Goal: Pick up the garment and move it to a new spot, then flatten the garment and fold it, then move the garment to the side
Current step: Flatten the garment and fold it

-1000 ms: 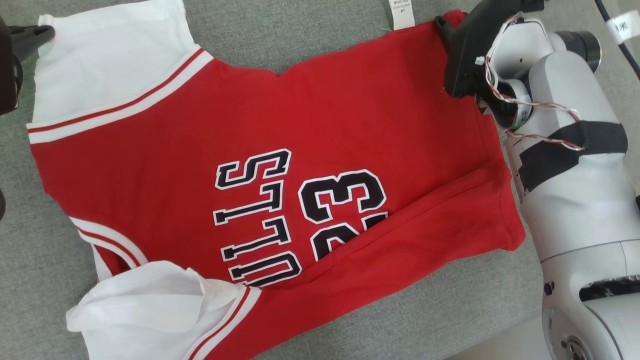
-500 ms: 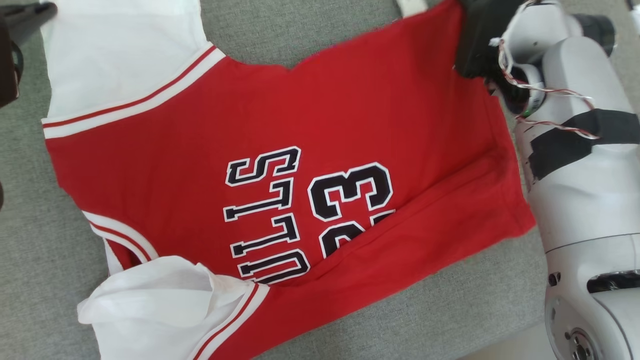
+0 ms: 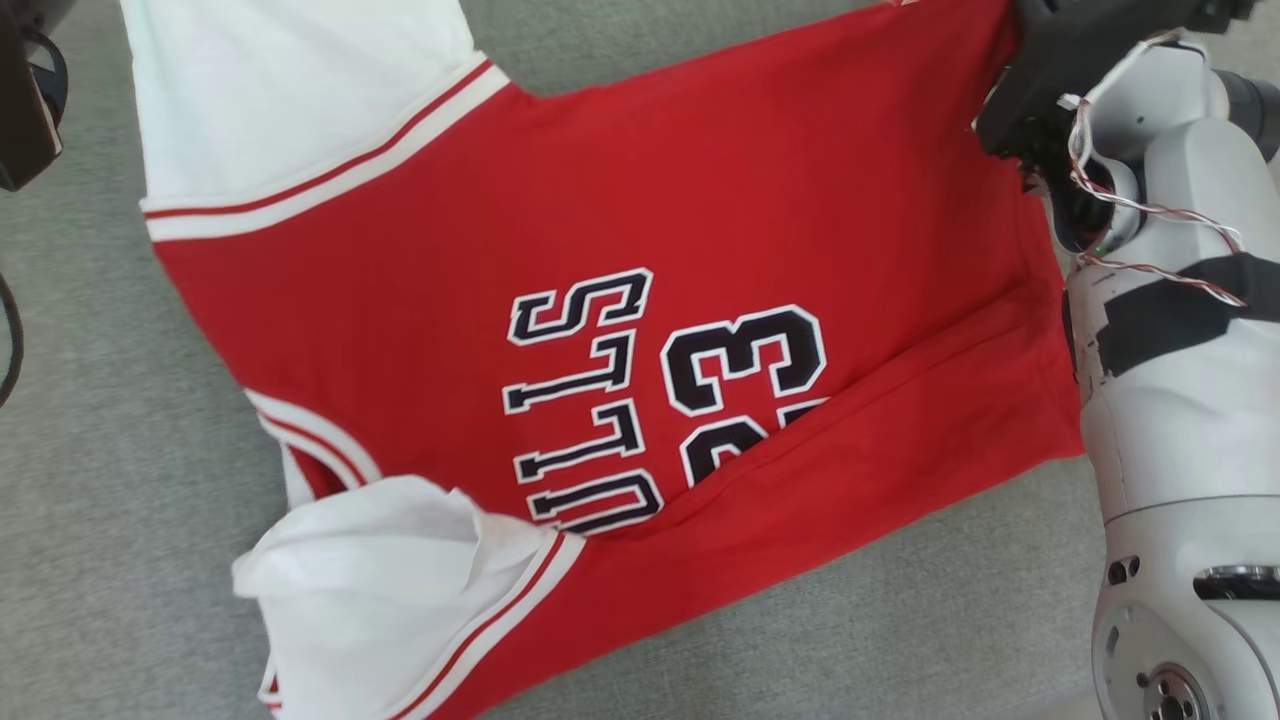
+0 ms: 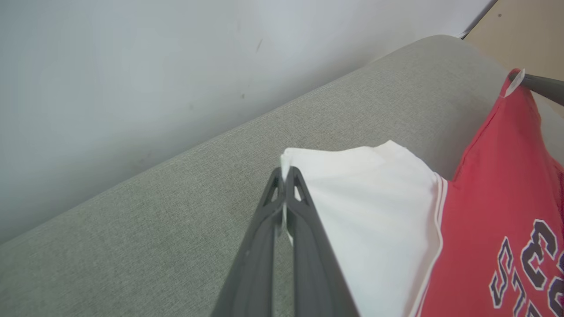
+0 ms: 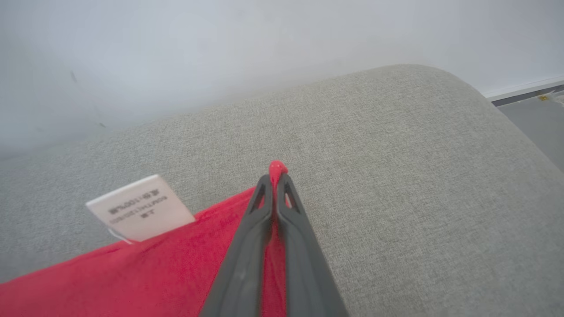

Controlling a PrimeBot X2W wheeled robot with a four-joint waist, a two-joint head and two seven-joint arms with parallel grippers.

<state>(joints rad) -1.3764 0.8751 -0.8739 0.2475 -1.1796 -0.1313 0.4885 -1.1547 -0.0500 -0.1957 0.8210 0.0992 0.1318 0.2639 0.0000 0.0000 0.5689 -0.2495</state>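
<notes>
Two grips, both closed on cloth.

- Right gripper (image 5: 275,176): my fingers are pressed together with a nub of red hem pinched at the tips and poking out above them. This is the far right corner of the jersey (image 3: 760,180).
- Left gripper (image 4: 285,175): my fingers are together here too, clamped on the corner of the far sleeve (image 4: 365,207). The sleeve is white, and a sliver of it shows between the fingers.
- Tag (image 5: 141,207): a white tag sewn at the red edge, just left of my right fingers. The print on it is small and too blurred to read.
- Jersey body: red, spread front up on the cushion (image 3: 110,470), running across the head view from one grip to the other. White bands with a thin red stripe edge the sleeves and the neck.
- Writing: black block letters outlined in white, turned sideways to me. I can read "ULLS". Anything before the U is hidden by the near sleeve (image 3: 380,570), which lies white and bunched at the lower left.
- Number: "23" sits beside the letters, with the 2 half under a fold of red cloth along the near edge.
- Cushion: grey woven fabric, rounded at its far edge.
- Wall (image 5: 264,48): pale, behind the cushion.
</notes>
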